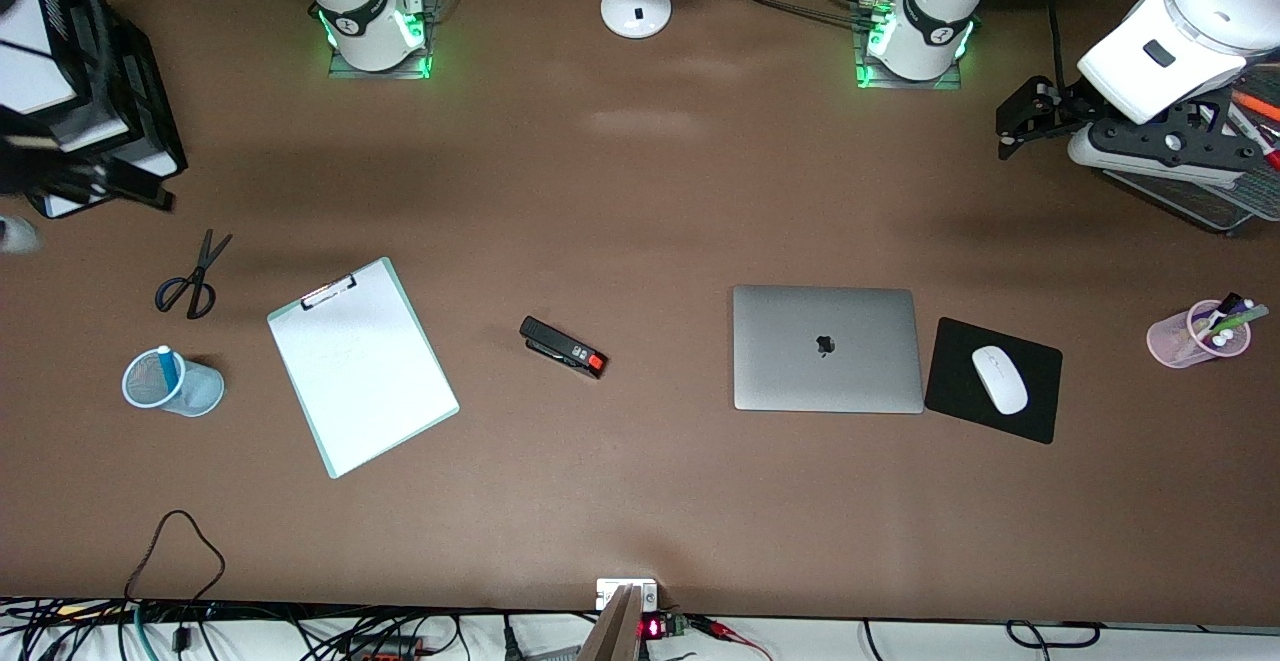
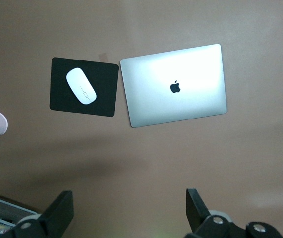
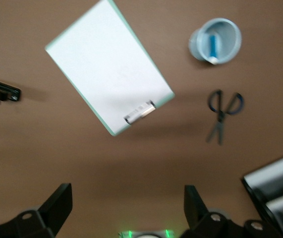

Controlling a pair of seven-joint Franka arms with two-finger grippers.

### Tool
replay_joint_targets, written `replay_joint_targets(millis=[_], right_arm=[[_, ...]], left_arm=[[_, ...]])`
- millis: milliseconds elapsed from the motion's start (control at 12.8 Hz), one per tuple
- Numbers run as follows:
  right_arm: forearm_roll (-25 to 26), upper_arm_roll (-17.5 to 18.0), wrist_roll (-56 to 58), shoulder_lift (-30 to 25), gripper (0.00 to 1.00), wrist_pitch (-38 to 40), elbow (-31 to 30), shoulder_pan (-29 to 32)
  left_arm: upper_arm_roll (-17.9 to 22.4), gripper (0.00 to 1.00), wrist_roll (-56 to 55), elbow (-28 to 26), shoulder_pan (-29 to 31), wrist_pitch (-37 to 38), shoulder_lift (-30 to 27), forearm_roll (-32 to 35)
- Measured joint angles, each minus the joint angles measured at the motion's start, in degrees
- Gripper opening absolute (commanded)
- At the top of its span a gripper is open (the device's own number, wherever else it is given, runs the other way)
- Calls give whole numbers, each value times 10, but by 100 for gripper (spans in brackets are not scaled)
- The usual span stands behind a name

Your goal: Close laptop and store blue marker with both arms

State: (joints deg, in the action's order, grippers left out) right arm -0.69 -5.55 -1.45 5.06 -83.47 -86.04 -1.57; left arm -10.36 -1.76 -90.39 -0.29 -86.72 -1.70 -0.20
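Table: I see a wide brown table [image 1: 640, 191] with a matte top.
Light: a white round lamp base [image 1: 636, 9] stands by its edge between the bases.
Floor: cables [image 1: 180, 631] trail past the table's near edge.

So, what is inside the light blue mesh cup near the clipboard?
The blue marker stands inside the light blue mesh cup, its white end up. The right wrist view shows nothing else in it; the cup's bottom under the marker is hidden.

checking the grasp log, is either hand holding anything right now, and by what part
Nothing is held. The left hand and right hand are both open and empty; the laptop lies shut, the marker in its cup.
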Motion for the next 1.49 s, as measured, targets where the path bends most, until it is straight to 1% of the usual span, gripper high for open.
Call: replay_joint_targets(millis=[78,235,470,704,1017,1487], right_arm=[[11,-1,0,-11,100,2,-3,2],[14,1,0,-23,100,-2,-14,2],[14,3,2,-56,100,-39,-70,1],[15,3,28,-87,100,-39,-102,1],[15,2,30,-107,100,-37,-115,1],[15,2,30,-107,100,-31,-115,1]], left_arm=[[0,100,0,0,0,0,0,0],[0,100,0,0,0,-1,0,0],[0,100,0,0,0,-1,2,0],[0,100,0,0,0,-1,5,0],[0,100,0,0,0,-1,7,0],[0,100,0,0,0,0,7,0]])
